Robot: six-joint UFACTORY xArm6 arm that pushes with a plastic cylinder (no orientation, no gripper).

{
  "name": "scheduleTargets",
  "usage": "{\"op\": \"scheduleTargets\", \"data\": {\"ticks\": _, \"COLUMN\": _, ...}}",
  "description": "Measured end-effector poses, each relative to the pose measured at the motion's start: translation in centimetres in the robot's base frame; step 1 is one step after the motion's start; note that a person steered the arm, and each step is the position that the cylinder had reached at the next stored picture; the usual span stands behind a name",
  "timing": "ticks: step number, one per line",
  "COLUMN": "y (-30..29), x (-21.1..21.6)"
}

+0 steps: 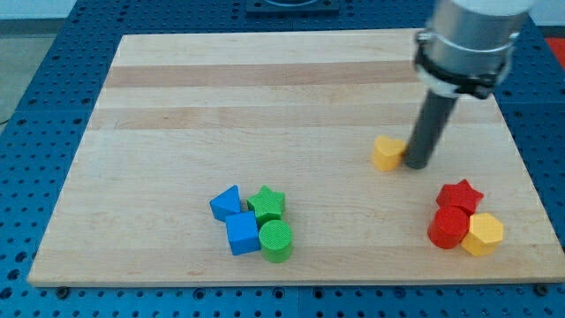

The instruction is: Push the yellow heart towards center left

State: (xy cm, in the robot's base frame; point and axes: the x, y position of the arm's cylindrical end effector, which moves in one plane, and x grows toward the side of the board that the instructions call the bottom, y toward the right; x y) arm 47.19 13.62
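Note:
The yellow heart (pixel 387 153) lies on the wooden board (pixel 265 97), right of its middle. My tip (pixel 416 165) stands right beside the heart's right side, touching or nearly touching it. The dark rod rises from there up to the grey arm body at the view's top right.
A blue block (pixel 226 202), a blue cube (pixel 242 233), a green star (pixel 267 203) and a green cylinder (pixel 276 240) cluster at the bottom middle. A red star (pixel 460 195), a red cylinder (pixel 448 228) and a yellow hexagon (pixel 483 233) cluster at the bottom right.

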Motion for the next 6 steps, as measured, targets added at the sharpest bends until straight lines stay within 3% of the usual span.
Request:
{"op": "scheduleTargets", "data": {"ticks": 2, "y": -10.9, "x": -7.6}}
{"op": "scheduleTargets", "data": {"ticks": 3, "y": -9.7, "x": -7.0}}
{"op": "scheduleTargets", "data": {"ticks": 4, "y": -3.7, "x": -4.0}}
{"op": "scheduleTargets", "data": {"ticks": 5, "y": -4.7, "x": -0.8}}
{"op": "scheduleTargets", "data": {"ticks": 6, "y": -11.2, "x": -0.4}}
